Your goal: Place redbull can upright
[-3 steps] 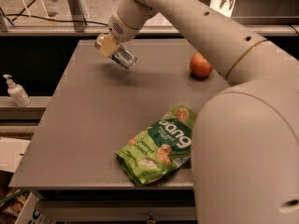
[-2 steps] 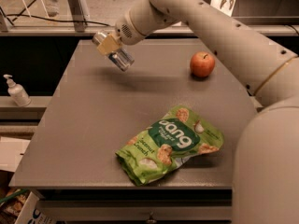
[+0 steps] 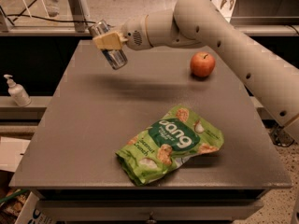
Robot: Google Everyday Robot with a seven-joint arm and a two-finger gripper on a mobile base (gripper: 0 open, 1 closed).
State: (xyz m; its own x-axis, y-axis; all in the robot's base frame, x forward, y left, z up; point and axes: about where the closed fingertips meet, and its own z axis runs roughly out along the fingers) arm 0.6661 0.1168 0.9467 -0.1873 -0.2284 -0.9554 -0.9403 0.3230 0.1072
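My gripper [image 3: 108,42] is at the far left of the grey table [image 3: 93,125], held above its surface. Its tan fingers [image 3: 110,40] are shut on the redbull can [image 3: 110,49], a slim silver can with blue patches. The can is tilted, its shiny top pointing up and to the left, its base down and to the right. The can hangs in the air, clear of the table top. My white arm reaches in from the right, across the back of the table.
A red apple [image 3: 202,64] sits at the back right of the table. A green snack bag [image 3: 171,143] lies flat near the front middle. A white pump bottle [image 3: 16,91] stands on a ledge to the left, off the table.
The gripper with the can has shifted a little up. The arm has swung back, uncovering the bag's right side.
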